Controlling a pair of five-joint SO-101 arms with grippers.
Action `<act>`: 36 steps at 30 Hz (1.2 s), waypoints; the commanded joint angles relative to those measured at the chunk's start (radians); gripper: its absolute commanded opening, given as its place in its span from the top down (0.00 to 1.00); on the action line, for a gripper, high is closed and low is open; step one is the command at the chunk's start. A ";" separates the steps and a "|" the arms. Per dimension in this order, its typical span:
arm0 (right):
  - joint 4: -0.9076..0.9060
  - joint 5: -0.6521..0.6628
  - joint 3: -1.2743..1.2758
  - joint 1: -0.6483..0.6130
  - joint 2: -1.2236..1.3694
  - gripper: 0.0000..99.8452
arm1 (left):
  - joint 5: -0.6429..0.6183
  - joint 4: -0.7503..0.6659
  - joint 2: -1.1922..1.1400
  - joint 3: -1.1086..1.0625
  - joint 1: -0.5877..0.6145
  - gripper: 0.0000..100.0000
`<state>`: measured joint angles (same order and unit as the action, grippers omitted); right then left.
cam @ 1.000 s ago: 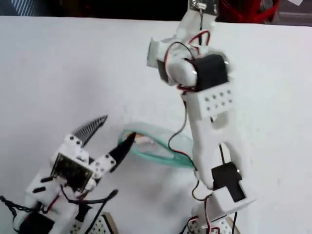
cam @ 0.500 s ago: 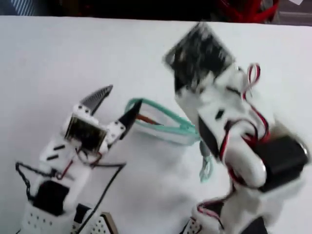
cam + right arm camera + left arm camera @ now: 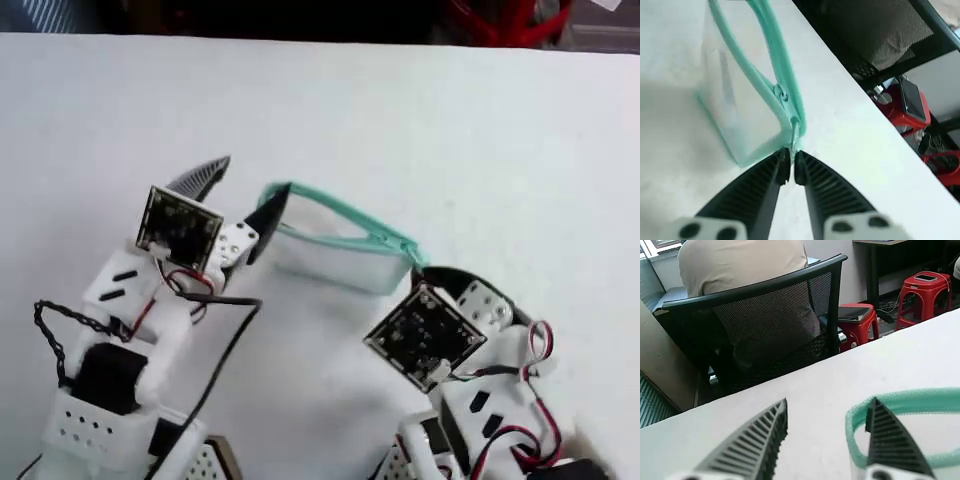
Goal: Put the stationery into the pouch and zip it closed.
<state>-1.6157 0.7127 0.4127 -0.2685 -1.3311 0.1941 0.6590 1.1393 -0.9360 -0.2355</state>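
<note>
The translucent pouch with a teal zipper rim lies mid-table, also showing in the right wrist view. My left gripper is open at the pouch's left end. One fingertip sits inside the teal loop of the mouth, and the other is outside over bare table. My right gripper is at the pouch's right end, shut on the zipper pull just below the slider. I cannot make out any stationery through the pouch wall.
The white table stretches open behind and to both sides of the pouch. A black cable trails from the left arm near the front edge. Past the far edge stand a black mesh chair and red stools.
The right arm swung down from over the far side to the pouch's right end and closed on the zipper pull. The left arm shifted slightly farther in, and the pouch shifted with it.
</note>
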 commanded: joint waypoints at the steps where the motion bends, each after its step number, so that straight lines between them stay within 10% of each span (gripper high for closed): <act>1: 0.082 -0.072 0.245 0.091 -0.145 0.84 | -0.009 0.014 -0.039 0.000 0.007 0.74; 20: 0.064 -0.152 0.457 -0.124 -0.453 0.76 | -0.035 0.005 -0.041 -0.029 -0.058 0.74; 36: 0.341 -0.153 0.678 0.068 -0.455 0.76 | -0.035 0.005 -0.041 -0.031 -0.059 0.74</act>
<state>-1.3180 0.5685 1.0909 -0.2363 -1.7837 0.1619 0.6590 1.1393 -0.9406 -0.2693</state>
